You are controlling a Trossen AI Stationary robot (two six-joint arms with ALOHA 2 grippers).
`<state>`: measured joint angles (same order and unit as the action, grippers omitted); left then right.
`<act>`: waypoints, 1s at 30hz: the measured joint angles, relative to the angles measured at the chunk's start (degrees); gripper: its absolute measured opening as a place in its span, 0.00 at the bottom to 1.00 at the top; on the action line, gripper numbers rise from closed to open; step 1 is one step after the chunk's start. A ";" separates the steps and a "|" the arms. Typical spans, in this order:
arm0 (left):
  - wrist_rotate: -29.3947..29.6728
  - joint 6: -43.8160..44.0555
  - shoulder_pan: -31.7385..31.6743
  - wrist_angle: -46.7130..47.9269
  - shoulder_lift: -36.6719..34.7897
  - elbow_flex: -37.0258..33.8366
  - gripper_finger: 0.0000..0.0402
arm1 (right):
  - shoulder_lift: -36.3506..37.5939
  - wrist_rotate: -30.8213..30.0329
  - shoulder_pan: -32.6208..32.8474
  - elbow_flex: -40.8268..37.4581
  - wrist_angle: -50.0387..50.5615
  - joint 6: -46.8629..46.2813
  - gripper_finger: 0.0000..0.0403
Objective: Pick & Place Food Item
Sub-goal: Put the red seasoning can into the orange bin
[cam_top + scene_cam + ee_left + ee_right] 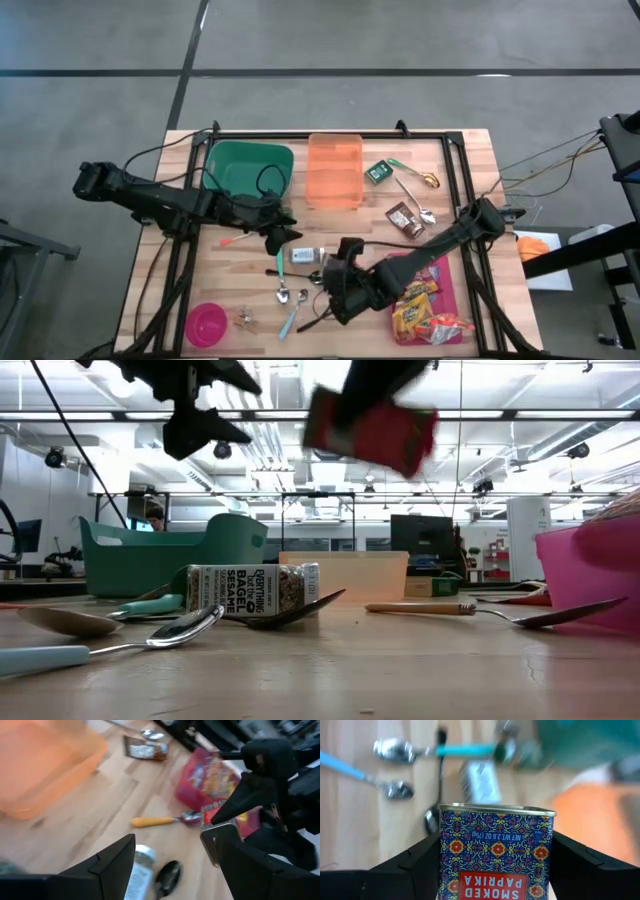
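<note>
Right claw: the right claw [495, 870] is clamped on a paprika tin [496, 851], one finger on each side of it, held up off the surface [250, 275].
Paprika tin: patterned blue and red, labelled "smoked paprika"; in the low view it shows red [372, 430], blurred, high above the surface; in the high view the right claw [340, 285] is over the near middle of the surface, just left of the pink tray [440, 280].
Left claw: the left claw [167, 852] hangs above the middle of the surface with its fingers apart and nothing between them; in the high view it [282, 237] is near the green bin [250, 165].
Green bin: at the far left of the surface, beside the orange bin [335, 170].
Pink tray: at the near right, holding colourful snack packets [425, 310].
Seasoning jar: a seasoning jar [250, 590] lies on its side on the middle of the surface, labelled "everything bagel sesame", between the two claws in the high view [305, 256].
Spoons: several spoons [283, 292] lie near the jar; one with a yellow handle [420, 608] is near the tray.
Pink bowl: a pink bowl [206, 323] sits at the near left corner.
Other packets: a brown packet [405, 218] and a small green tin [379, 171] lie right of the orange bin.
</note>
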<state>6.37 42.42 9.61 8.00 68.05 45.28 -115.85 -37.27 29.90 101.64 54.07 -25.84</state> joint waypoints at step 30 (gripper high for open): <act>0.00 0.95 1.91 -16.57 3.73 0.12 0.68 | 0.09 -15.24 -3.67 7.74 -1.12 13.18 0.68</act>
<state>6.36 43.38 11.51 -8.57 71.78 45.39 -115.77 -52.51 26.23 109.38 52.96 -12.66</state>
